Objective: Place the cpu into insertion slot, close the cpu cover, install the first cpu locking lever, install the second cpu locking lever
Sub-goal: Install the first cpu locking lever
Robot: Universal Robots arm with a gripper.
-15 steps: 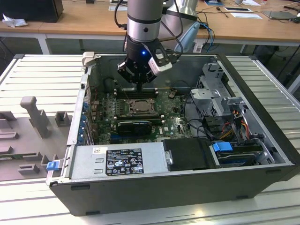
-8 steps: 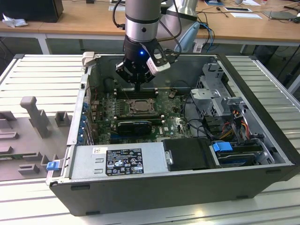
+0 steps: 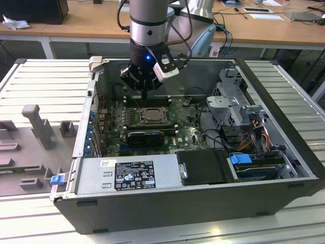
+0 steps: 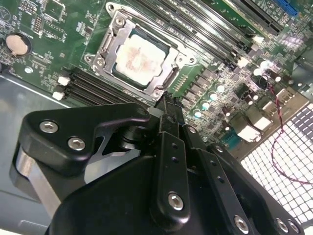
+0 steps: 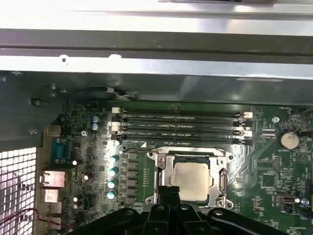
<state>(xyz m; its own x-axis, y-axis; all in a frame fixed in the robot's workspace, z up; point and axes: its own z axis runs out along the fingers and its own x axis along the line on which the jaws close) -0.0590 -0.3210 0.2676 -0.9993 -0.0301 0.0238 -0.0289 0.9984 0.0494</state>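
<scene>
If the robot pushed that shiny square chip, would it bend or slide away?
Probably neither. The cpu looks like a flat metal-faced square, so likely stiff. It sits in the insertion slot with the cpu cover framing it, so a push likely wouldn't slide it. Being small and thin, it's probably light.

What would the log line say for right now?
cpu: in insertion slot | cpu cover: down | hand: shut, near slot's edge

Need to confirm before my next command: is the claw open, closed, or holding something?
Claw: closed, holding nothing, tips just beside the CPU.
</scene>
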